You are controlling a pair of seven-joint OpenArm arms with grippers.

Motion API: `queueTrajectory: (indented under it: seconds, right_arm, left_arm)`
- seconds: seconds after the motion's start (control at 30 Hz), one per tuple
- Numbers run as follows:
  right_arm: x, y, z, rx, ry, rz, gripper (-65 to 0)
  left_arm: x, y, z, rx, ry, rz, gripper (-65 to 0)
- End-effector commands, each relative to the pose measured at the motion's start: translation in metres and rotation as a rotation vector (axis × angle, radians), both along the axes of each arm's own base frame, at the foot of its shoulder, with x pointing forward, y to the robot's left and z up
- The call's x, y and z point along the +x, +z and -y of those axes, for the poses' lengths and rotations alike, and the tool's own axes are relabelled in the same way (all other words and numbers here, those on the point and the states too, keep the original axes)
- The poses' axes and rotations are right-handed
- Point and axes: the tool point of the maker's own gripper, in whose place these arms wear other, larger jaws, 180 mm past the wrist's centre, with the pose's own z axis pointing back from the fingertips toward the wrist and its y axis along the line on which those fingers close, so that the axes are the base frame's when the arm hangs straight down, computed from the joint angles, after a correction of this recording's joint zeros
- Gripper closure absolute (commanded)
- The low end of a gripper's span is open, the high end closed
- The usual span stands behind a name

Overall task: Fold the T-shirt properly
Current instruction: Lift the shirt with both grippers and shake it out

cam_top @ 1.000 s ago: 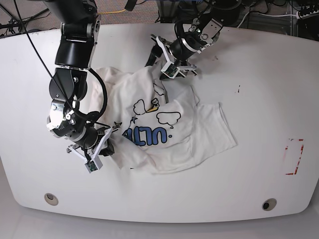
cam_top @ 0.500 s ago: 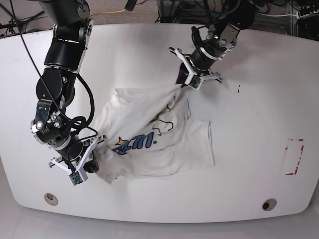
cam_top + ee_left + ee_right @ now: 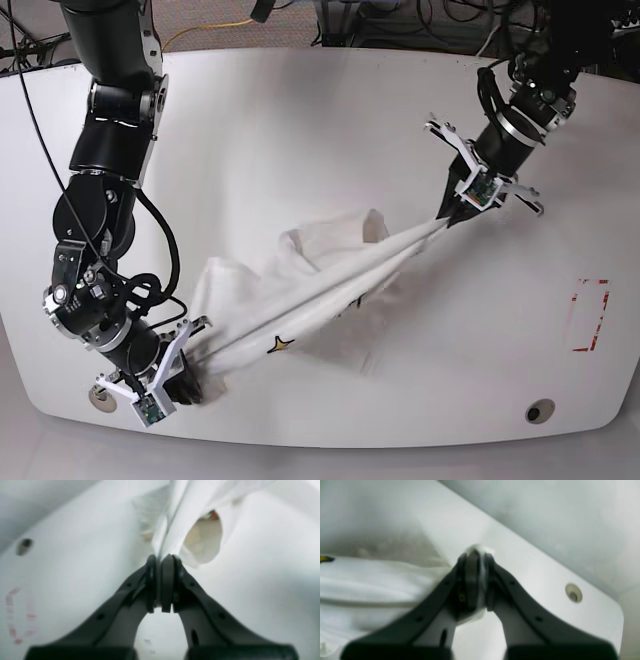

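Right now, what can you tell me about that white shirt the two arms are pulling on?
The T-shirt is soft white cloth, stretched into a taut diagonal band above the white table. The left gripper pinches its upper end, the right gripper its lower end. Loose folds bunch and sag in the middle. Only a small yellow star of the print shows.

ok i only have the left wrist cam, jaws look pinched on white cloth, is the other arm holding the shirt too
Observer: Yes. The right gripper is shut on a bunched bit of the T-shirt.
Operator: is the shirt flat on the table
Observer: No. The base view shows it stretched into a taut band between the right gripper and the left gripper.
Operator: any print showing
Observer: Only a small yellow star near the lower end.
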Motion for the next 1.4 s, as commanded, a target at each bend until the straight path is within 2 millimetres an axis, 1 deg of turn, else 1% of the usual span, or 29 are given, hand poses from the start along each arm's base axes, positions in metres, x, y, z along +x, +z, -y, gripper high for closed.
queueTrajectory:
  seconds: [0.0,0.03,0.1,0.2,0.23,0.27,0.37,0.43,0.53,0.57,0.63,0.7,0.73,0.83,0.9,0.93,0.97,1.03,1.1,1.13,1.17,1.23,1.27,1.3,1.37]
  right_arm:
    - [0.011,0.044,0.022,-0.025,-0.068,0.109,0.0]
    - [0.013,0.054,0.021,-0.023,-0.067,0.130,0.0]
    - [0.017,0.067,0.017,-0.030,-0.059,0.157,0.0]
    - [0.022,0.088,-0.003,-0.077,-0.009,0.199,0.0]
    - [0.023,0.094,-0.007,-0.087,0.002,0.211,0.0]
    - [0.024,0.103,-0.010,-0.094,0.008,0.229,0.0]
    - [0.027,0.129,-0.012,-0.100,0.011,0.281,0.0]
    - [0.028,0.146,-0.011,-0.102,0.007,0.314,0.0]
    - [0.028,0.182,-0.008,-0.117,-0.012,0.366,0.0]
    - [0.028,0.188,-0.008,-0.117,-0.013,0.375,0.0]
    - [0.026,0.202,-0.009,-0.124,-0.015,0.402,0.0]
    - [0.024,0.213,-0.013,-0.144,-0.011,0.419,0.0]
    - [0.021,0.224,-0.016,-0.157,-0.008,0.443,0.0]
    - [0.018,0.233,-0.020,-0.177,0.003,0.465,0.0]
    - [0.017,0.233,-0.021,-0.193,0.012,0.468,0.0]
    - [0.015,0.232,-0.022,-0.205,0.020,0.471,0.0]
    - [0.012,0.233,-0.024,-0.211,0.020,0.479,0.0]
    - [0.010,0.226,-0.021,-0.227,0.012,0.466,0.0]
    - [0.009,0.216,-0.018,-0.240,0.010,0.451,0.0]
    - [0.009,0.213,-0.018,-0.242,0.012,0.445,0.0]
    - [0.009,0.207,-0.019,-0.243,0.015,0.433,0.0]
    - [0.008,0.204,-0.019,-0.245,0.017,0.431,0.0]
    - [0.007,0.204,-0.020,-0.247,0.018,0.435,0.0]
    - [0.006,0.205,-0.021,-0.250,0.020,0.440,0.0]
    - [0.005,0.207,-0.022,-0.251,0.021,0.444,0.0]
  left_arm:
    - [0.017,0.024,-0.022,0.044,0.034,0.083,0.0]
    - [0.025,0.036,-0.028,0.039,0.039,0.118,0.0]
    - [0.037,0.056,-0.039,0.035,0.053,0.158,0.0]
    - [0.058,0.095,-0.055,0.008,0.066,0.225,0.0]
    - [0.062,0.105,-0.058,0.001,0.067,0.242,0.0]
    - [0.068,0.119,-0.064,-0.005,0.071,0.268,0.0]
    - [0.078,0.155,-0.075,-0.009,0.075,0.332,0.0]
    - [0.083,0.174,-0.080,0.008,0.071,0.368,0.0]
    - [0.090,0.219,-0.085,0.017,0.059,0.455,0.0]
    - [0.091,0.227,-0.086,0.015,0.058,0.471,0.0]
    - [0.092,0.251,-0.087,0.009,0.050,0.513,0.0]
    - [0.092,0.271,-0.089,0.007,0.046,0.548,0.0]
    - [0.091,0.283,-0.090,0.006,0.043,0.570,0.0]
    - [0.092,0.311,-0.096,-0.026,0.050,0.613,0.0]
    - [0.093,0.316,-0.091,-0.045,0.034,0.616,0.0]
    - [0.094,0.315,-0.086,-0.054,0.019,0.607,0.0]
    - [0.095,0.311,-0.081,-0.055,0.004,0.592,0.0]
    - [0.097,0.304,-0.075,-0.052,-0.011,0.571,0.0]
    - [0.100,0.290,-0.072,-0.051,-0.020,0.531,0.0]
    - [0.100,0.286,-0.070,-0.052,-0.024,0.521,0.0]
    - [0.101,0.274,-0.068,-0.048,-0.029,0.492,0.0]
    - [0.101,0.257,-0.067,-0.050,-0.029,0.449,0.0]
    - [0.100,0.251,-0.067,-0.052,-0.029,0.433,0.0]
    - [0.100,0.239,-0.067,-0.052,-0.028,0.403,0.0]
    - [0.098,0.226,-0.067,-0.054,-0.028,0.370,0.0]
